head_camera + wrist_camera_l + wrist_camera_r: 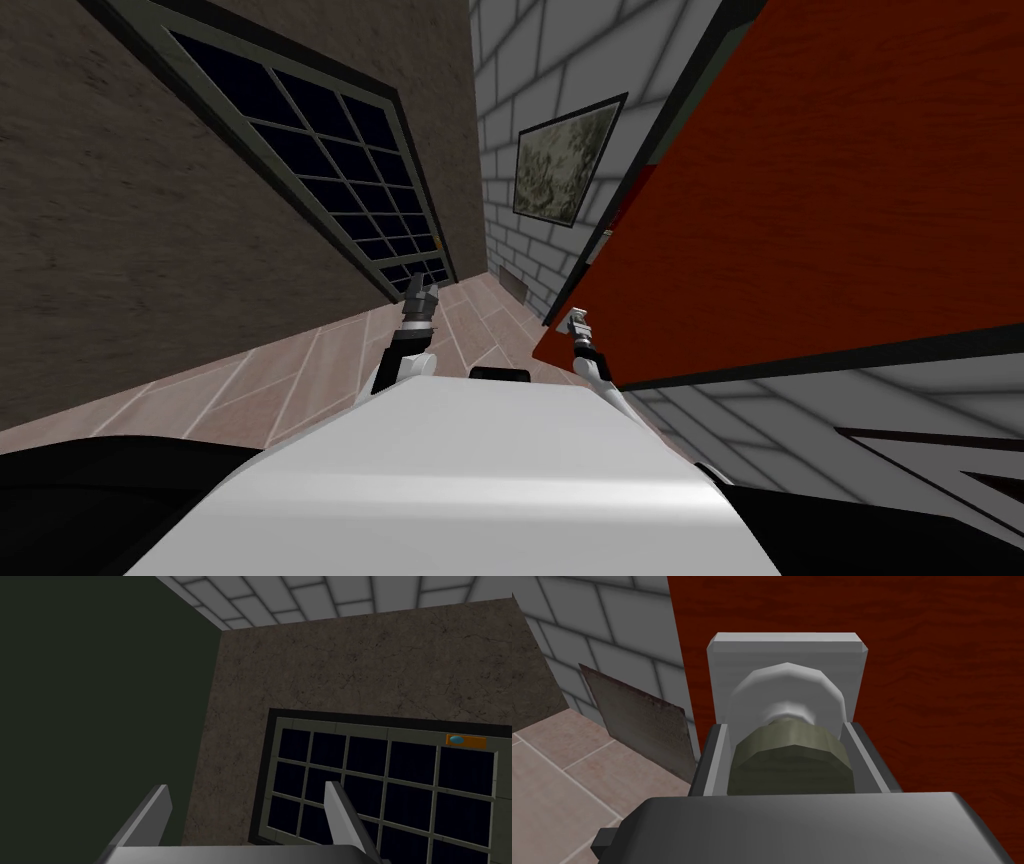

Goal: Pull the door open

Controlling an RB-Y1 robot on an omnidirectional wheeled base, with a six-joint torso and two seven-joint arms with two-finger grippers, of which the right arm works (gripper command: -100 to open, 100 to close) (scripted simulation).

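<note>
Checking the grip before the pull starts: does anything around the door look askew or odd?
Nothing stands out. The right end effector is shut squarely on the olive knob, which sits centred on its white plate on the red-brown door. The left end effector hangs open, holding nothing.

Pretty plain build: the left forearm (402, 365) and right forearm (598, 372) are white shells with dark wrists. The left end effector (247, 788) and right end effector (788, 728) are dark grey boxes, each with two thin light grey blades.
</note>
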